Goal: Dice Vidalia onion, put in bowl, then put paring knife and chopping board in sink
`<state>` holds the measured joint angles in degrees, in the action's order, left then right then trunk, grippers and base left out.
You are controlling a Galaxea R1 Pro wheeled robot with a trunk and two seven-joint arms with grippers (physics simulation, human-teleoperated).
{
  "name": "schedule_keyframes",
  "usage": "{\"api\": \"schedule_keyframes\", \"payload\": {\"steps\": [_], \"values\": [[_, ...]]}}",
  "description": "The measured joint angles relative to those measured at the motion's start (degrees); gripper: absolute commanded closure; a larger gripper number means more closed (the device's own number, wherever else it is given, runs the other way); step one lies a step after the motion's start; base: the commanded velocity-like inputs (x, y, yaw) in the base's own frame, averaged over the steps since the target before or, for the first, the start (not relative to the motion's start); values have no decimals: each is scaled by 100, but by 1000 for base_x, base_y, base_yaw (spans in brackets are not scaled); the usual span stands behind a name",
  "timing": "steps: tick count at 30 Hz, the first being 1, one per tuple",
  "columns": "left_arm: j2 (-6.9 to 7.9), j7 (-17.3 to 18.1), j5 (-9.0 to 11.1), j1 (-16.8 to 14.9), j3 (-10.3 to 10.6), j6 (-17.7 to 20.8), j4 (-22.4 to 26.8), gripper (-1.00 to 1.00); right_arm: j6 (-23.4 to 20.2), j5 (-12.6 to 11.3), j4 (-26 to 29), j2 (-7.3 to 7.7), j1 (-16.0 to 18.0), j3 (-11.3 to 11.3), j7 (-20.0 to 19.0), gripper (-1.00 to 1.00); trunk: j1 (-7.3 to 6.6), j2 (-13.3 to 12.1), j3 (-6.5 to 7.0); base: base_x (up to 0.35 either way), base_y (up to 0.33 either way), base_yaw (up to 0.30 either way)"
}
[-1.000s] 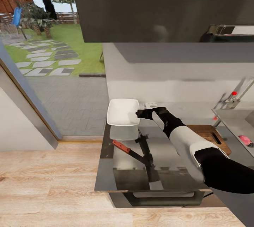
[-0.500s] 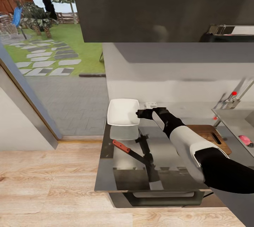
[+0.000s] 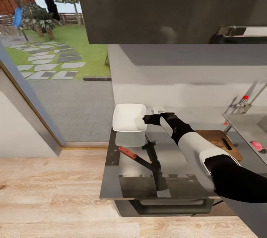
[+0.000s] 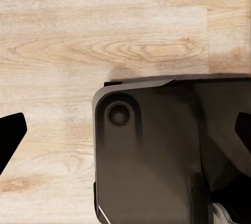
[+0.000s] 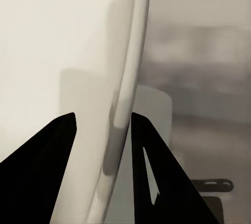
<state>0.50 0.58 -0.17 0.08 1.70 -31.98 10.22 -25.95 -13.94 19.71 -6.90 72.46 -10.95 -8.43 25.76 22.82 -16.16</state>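
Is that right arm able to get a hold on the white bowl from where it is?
Probably yes. The right end effector is already at the bowl on the countertop, and the right wrist view shows its two fingers straddling the bowl's rim with nothing between them and it.

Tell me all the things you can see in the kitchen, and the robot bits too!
bowl: one, white, at the countertop's far left corner.
paring knife: one, red handle, dark blade, on the countertop nearer than the bowl.
chopping board: one, brown wood, on the countertop beside the sink, partly behind the arm.
Vidalia onion: one, pinkish-red, in the sink.
sink: one, grey steel, far right.
faucet: one, chrome, red tip, behind the sink.
countertop: one, grey, shiny.
right gripper: black fingers either side of the bowl's rim.
left gripper: black fingers wide apart over the wood floor.
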Motion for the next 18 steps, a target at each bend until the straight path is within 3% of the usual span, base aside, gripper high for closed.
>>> {"api": "schedule_keyframes", "payload": {"steps": [18], "values": [[0, 0, 0, 0, 0, 0, 0, -100, 0, 0, 0, 0, 0, 6, -6, 100, 0, 0, 0, -2, 0, 0]]}}
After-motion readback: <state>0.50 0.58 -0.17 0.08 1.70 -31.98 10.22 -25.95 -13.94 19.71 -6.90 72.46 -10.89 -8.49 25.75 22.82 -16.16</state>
